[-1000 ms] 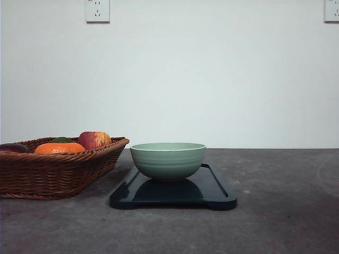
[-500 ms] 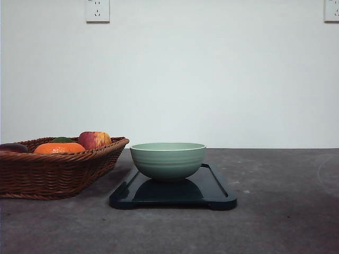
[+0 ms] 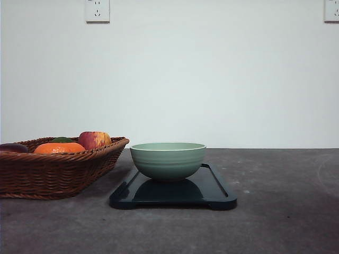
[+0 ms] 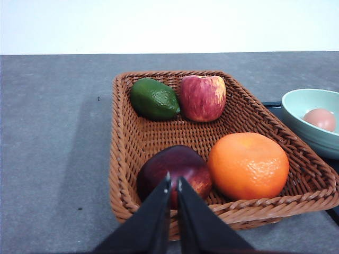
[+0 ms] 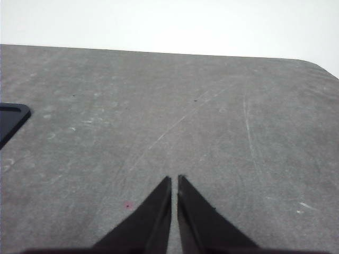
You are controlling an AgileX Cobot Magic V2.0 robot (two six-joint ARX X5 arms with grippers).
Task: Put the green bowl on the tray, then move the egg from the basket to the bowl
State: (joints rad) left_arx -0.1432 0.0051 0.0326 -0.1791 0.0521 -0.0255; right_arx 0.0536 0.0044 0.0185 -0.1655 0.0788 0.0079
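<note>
Nothing moved, egg (image 4: 320,119) in green bowl (image 3: 168,160)

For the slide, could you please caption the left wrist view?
Egg in the green bowl; left gripper shut in front of the basket of fruit.

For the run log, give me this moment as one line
green bowl: on tray | egg: in bowl | basket: fruit left | left gripper: shut, empty | right gripper: shut, empty
</note>
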